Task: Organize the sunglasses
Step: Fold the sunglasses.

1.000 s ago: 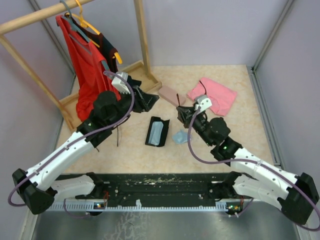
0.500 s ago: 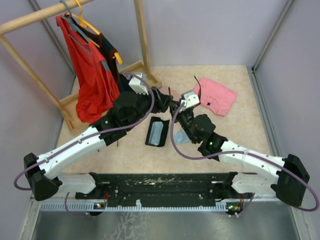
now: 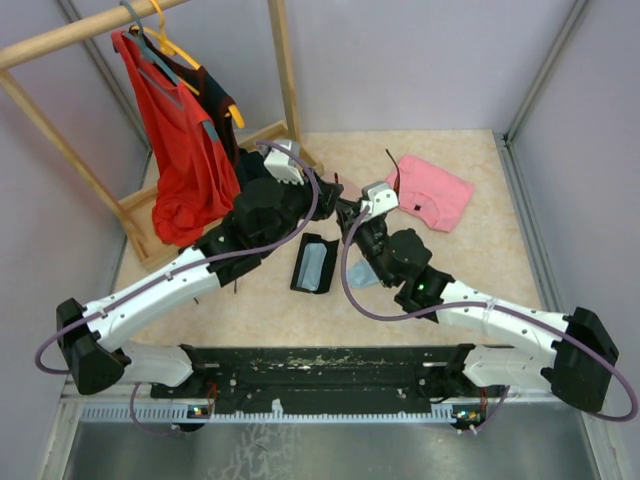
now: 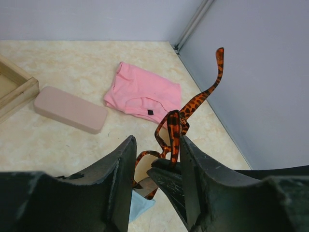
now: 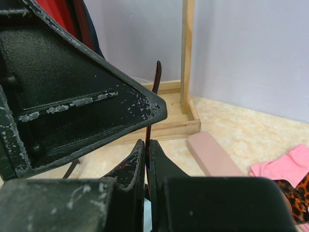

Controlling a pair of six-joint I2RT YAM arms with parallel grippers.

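Your right tool (image 5: 147, 145) is pinched tight on the reddish-brown sunglasses (image 4: 174, 126), held aloft above the worktop (image 3: 280, 315). Your left tool (image 4: 158, 142) straddles them, jaws parted, gripping nothing. Close gently on the temple (image 4: 212, 82), never the lens.

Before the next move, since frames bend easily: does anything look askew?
Yes: the glasses are held off the table with one temple sticking straight up, unfolded. The right jaws pinch them; the left jaws stand open around them. Nothing looks broken.
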